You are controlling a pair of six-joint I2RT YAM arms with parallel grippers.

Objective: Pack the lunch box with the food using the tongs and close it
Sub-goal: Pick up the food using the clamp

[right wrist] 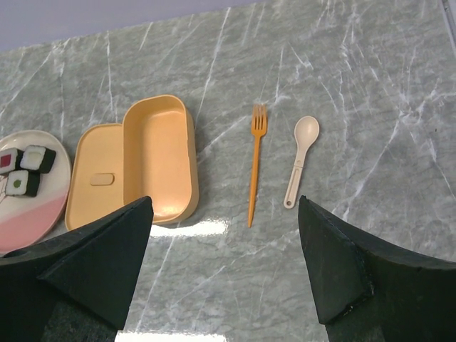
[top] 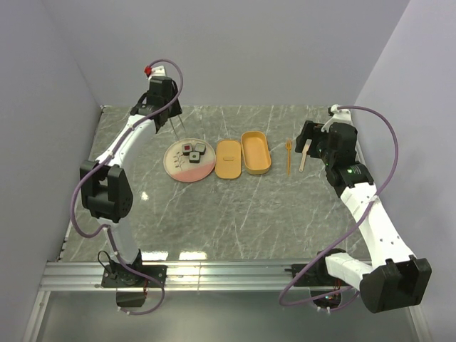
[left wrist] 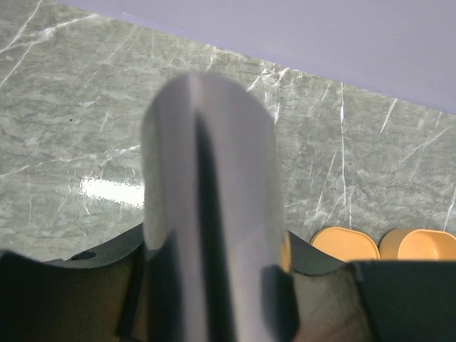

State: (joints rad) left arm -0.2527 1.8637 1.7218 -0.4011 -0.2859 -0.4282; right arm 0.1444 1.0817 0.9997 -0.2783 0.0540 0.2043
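Observation:
The open orange-tan lunch box (top: 255,152) (right wrist: 160,157) lies at mid-table, with its flat lid (top: 229,158) (right wrist: 96,174) touching its left side. Three food cubes (top: 193,150) (right wrist: 25,169) sit on the round cream-and-pink plate (top: 187,171). My left gripper (top: 162,92) (left wrist: 214,285) hangs above the table's back left, shut on the tongs (top: 175,125) (left wrist: 206,199), whose thin arms point down behind the plate. In the left wrist view they are a blurred grey band. My right gripper (top: 313,139) (right wrist: 224,206) hovers open and holds nothing, to the right of the box.
An orange fork (top: 288,155) (right wrist: 255,160) and a beige spoon (top: 304,153) (right wrist: 301,160) lie side by side right of the box, just ahead of my right gripper. Lilac walls close in the back and both sides. A metal rail runs along the near edge.

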